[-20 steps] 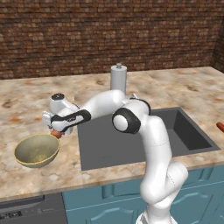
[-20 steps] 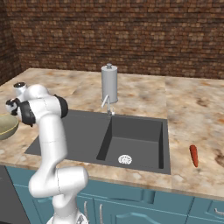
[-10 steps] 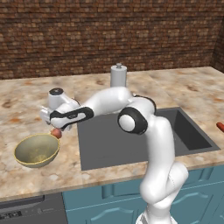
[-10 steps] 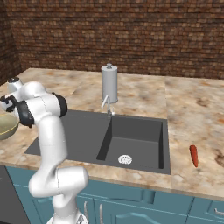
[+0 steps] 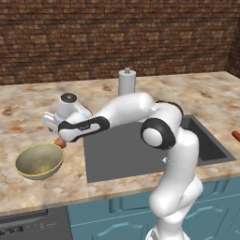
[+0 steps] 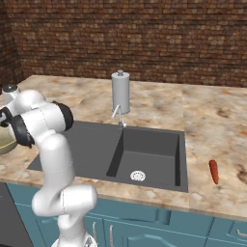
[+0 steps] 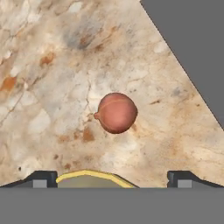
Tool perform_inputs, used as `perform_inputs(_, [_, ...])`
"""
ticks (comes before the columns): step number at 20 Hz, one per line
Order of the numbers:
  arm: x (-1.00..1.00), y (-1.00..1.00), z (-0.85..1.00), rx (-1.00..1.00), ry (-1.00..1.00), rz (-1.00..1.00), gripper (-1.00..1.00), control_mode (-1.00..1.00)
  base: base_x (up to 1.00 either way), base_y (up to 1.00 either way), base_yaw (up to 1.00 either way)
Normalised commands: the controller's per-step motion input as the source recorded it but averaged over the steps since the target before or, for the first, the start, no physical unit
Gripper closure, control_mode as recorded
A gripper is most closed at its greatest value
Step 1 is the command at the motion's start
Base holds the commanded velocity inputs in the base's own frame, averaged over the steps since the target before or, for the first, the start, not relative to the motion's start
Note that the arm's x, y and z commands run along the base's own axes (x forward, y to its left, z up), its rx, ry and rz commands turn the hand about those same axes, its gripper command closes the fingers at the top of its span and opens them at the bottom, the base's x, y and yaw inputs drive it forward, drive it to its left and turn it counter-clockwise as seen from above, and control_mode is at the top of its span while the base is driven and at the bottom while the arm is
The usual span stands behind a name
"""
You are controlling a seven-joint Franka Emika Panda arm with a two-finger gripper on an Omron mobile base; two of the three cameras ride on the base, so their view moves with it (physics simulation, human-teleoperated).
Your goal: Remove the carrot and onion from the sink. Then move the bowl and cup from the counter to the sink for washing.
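A brick wall backs the marbled counter, with the dark sink set into it above teal cabinets. The sink holds neither vegetable now: the carrot lies on the counter to the sink's right, well apart from the arm. The arm reaches out over the counter on the sink's left. There the bowl sits near the front edge, and the onion rests on the stone just beside its rim, between bowl and sink.

The gripper hangs above that spot with its fingers spread wide and nothing between them. In the hand view the onion lies free on the counter, ahead of the tips and centred between them, while the bowl's yellow rim shows right at the fingertips' base. So the bowl, likely next to go, sits directly under the hand's near side; being round, it has no long axis to align with. I cannot make out the cup.
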Motion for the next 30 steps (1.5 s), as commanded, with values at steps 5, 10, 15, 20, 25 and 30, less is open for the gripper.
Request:
perform_inputs(5, [-0.51,-0.31,0.23,0.19,-0.11,0.13,-1.0,-1.0,0.0,0.0,0.0])
perform_inputs(10, [-0.39,-0.33,0.35,0.17,-0.01,0.1,-1.0,-1.0,0.0,0.0,0.0])
perform_inputs(15, [-0.27,-0.26,0.44,0.12,0.12,0.04,-1.0,-1.0,0.0,0.0,0.0])
perform_inputs(20, [-0.25,-0.2,0.36,0.03,0.23,0.0,-1.0,-1.0,0.0,0.0,0.0])
perform_inputs(25, [-0.23,-0.02,0.32,0.0,0.21,0.07,-1.0,-1.0,0.0,0.0,0.0])
perform_inputs(30, [-0.24,-0.02,0.28,-0.07,0.18,0.12,-1.0,-1.0,0.0,0.0,0.0])
